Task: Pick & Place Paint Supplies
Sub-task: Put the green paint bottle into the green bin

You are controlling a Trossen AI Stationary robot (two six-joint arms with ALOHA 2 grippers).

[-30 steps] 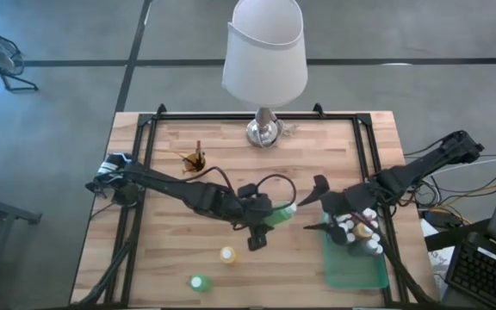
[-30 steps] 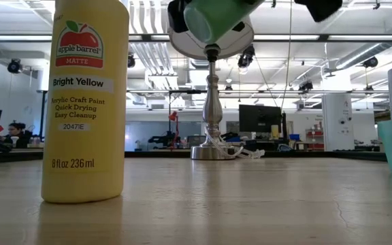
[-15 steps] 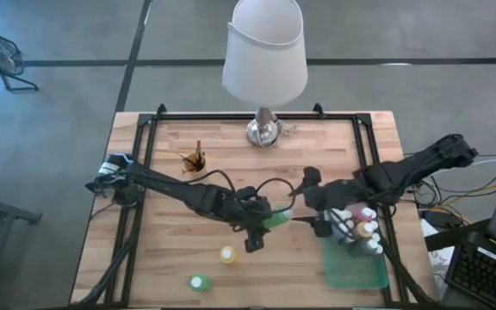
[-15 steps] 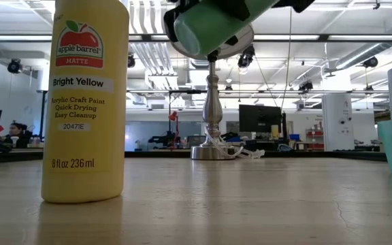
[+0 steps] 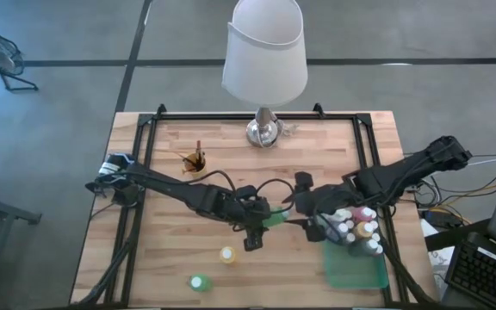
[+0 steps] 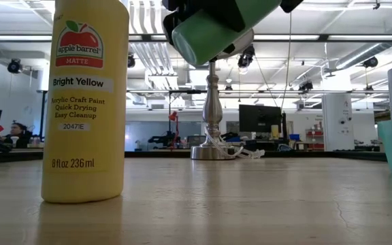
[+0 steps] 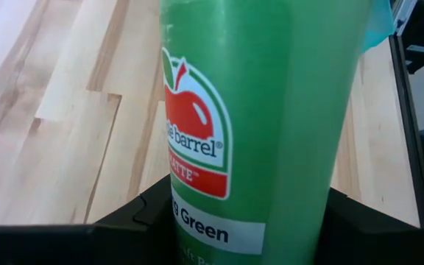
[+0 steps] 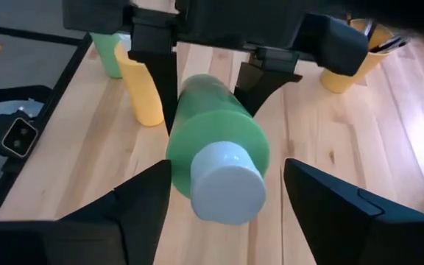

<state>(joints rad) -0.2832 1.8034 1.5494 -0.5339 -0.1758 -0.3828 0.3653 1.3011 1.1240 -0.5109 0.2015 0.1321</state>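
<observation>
A green paint bottle [image 5: 275, 216] with a white cap [image 8: 227, 184] hangs above the table's middle, my left gripper [image 5: 263, 221] shut on it. My right gripper [image 5: 304, 207] is open at the bottle's cap end, one finger on either side of the cap and clear of it. A yellow bottle [image 5: 227, 255] and a second green bottle [image 5: 197, 282] stand on their bases near the front edge. Several bottles [image 5: 356, 226] stand in the green tray [image 5: 356, 271]. Brushes stick up out of a yellow cup [image 5: 195, 161]. My left gripper pinches the green bottle's body [image 8: 190, 99] between its two fingers [image 8: 160, 81], well back from the cap, beside the label's lower part [image 7: 201, 228]. The fingers come slanting down from the table's left. The bottle is lifted clear and tilted, its cap toward my right gripper and its base [image 6: 199, 41] toward the table's left.
A tall lamp [image 5: 265, 129] with a white shade stands at the middle of the far edge. A black frame [image 5: 145, 155] runs along the table's sides. Bare wood lies between the front bottles and the tray.
My right gripper has gone toward the table's left, away from the tray and up to the green bottle, so that its fingers now flank the cap. My left gripper has kept its hold on the bottle almost in place.
</observation>
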